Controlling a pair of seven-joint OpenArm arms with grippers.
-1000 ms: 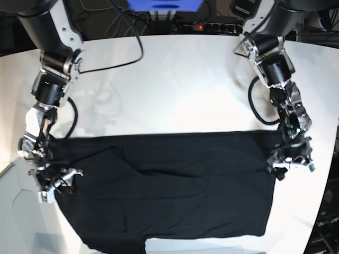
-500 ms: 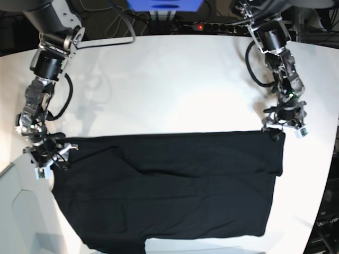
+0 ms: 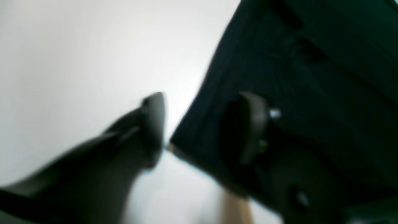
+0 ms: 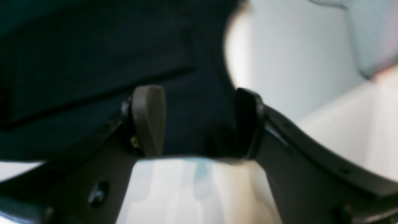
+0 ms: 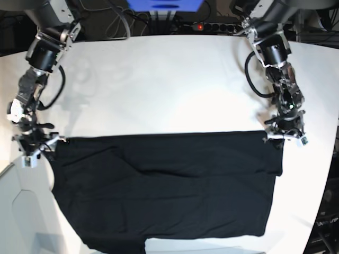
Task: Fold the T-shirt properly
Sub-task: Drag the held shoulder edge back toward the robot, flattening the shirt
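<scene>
- Where you look down from base, the T-shirt (image 5: 164, 185) lies flat on the white table (image 5: 169, 79), a gripper at each far corner.
- Left wrist: left gripper (image 3: 202, 124) fingers spread astride the shirt's edge.
- Right wrist: right gripper (image 4: 199, 121) fingers spread over cloth.

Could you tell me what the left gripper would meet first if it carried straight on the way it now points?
Most likely the T-shirt: its corner edge lies between the open fingers of the left gripper, one finger over cloth, the other over the white table. Depth is unclear through the blur.
</scene>
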